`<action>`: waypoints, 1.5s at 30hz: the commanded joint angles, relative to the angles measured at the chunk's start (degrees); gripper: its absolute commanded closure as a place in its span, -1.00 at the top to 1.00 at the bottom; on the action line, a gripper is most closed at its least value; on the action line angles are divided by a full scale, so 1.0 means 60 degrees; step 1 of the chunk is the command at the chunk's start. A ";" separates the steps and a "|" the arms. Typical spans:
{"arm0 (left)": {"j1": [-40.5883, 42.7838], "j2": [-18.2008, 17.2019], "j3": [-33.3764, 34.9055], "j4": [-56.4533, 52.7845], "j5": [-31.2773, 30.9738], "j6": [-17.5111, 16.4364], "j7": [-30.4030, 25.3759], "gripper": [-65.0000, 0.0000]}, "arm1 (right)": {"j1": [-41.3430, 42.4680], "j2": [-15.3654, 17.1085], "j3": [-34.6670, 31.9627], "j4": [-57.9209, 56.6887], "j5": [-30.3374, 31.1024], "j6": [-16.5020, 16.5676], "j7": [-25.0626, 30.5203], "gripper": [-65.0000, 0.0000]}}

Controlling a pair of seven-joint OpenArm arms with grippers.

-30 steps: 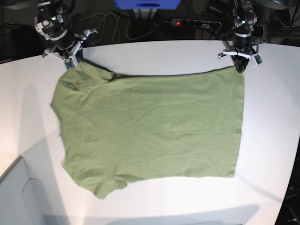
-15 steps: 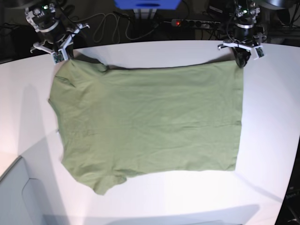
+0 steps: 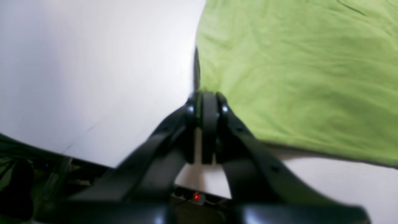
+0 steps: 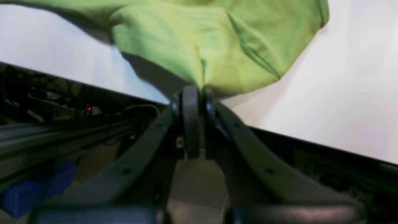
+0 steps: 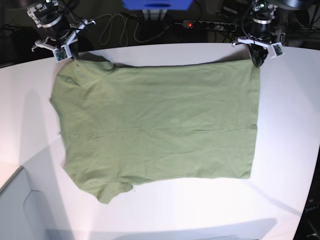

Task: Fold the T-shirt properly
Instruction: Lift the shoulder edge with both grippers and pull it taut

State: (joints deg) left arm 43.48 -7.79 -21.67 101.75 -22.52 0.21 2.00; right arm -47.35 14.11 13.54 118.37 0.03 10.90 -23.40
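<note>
T-shirt (image 5: 155, 125): olive-green, plain, spread on white table (image 5: 290, 125) with its far edge lifted, filling the frame's centre; side edge and a sleeve nearest the camera at lower left. Far edge, upper left: right gripper (image 5: 67, 51) clamped shut on a shoulder corner. Upper right: left gripper (image 5: 257, 58) shut on the hem corner. Step judged: far edge held, ready for folding; next move calls for carrying both corners together toward the near edge. Writing or labels: none legible.

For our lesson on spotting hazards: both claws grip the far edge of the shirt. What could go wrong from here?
1. The left claw pinches only a small corner of the T-shirt, so the thin fabric may slip free.
2. The right claw holds bunched sleeve cloth, so a fold may set in crooked.
3. Both grips sit near the far edge of the table; the cloth may slide off.
</note>
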 commanded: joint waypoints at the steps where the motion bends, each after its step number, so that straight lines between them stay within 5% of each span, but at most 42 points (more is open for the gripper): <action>1: 0.0086 -0.0071 -0.0205 0.0162 0.0010 0.0031 -0.0253 -1.00 | 0.0075 0.0059 0.0066 0.0177 0.0031 0.0155 0.0215 -0.99; 15: -0.0954 -0.0013 -0.0645 0.0044 0.0025 0.0002 -0.0253 -1.00 | 0.1482 0.0059 0.0066 0.0074 0.0031 0.0155 0.0185 -0.99; 23: -0.1702 0.0002 -0.0645 0.0030 0.0040 0.0031 -0.0253 -1.00 | 0.3226 0.0044 -0.0125 -0.0101 0.0046 0.0155 -0.1089 -0.99; 40: -0.3475 -0.0071 -0.0630 -0.1245 0.0040 0.0031 -0.0238 -1.00 | 0.5409 0.0073 -0.0667 -0.1860 0.0046 0.0169 -0.1104 -0.99; 45: -0.4061 -0.0071 -0.0718 -0.1245 0.0040 0.0002 0.1169 -1.00 | 0.5878 0.0073 -0.0872 -0.2416 0.0046 0.0169 -0.1060 -0.99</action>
State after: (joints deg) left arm 19.55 -7.62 -25.63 93.38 -22.11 0.38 11.09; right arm -12.88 13.98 7.97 102.76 0.08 11.49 -31.24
